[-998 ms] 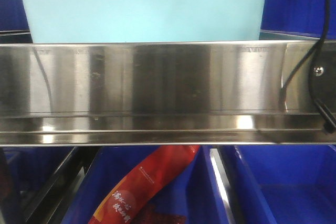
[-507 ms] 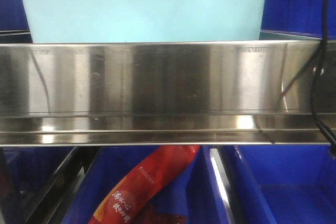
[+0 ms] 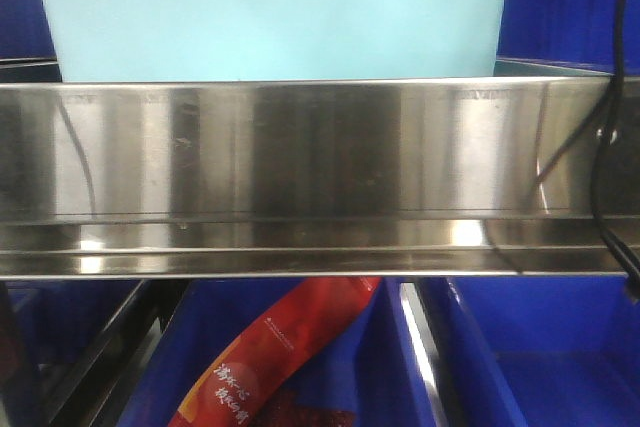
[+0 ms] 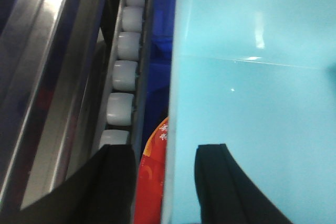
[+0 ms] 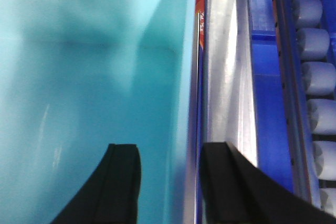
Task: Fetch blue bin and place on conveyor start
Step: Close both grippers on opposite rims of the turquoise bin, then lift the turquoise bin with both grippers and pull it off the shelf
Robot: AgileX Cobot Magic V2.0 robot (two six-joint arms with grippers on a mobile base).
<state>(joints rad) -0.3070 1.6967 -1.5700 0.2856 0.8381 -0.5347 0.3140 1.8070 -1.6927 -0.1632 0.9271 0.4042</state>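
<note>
Pale aqua on the bin (image 3: 275,17), plain all over — streaky brushed silver on the rack rail (image 3: 300,157). Royal blue for the crates (image 3: 540,357), red packet (image 3: 285,347) with pale lettering — off-white rollers (image 4: 122,72).

A pale blue bin (image 3: 275,17) rises behind a broad stainless-steel rail (image 3: 300,177) that spans the frame. Below it, dark blue crates (image 3: 540,357) stand side by side, one holding a red packet (image 3: 285,342). A black cable (image 3: 596,187) hangs at right.
</note>
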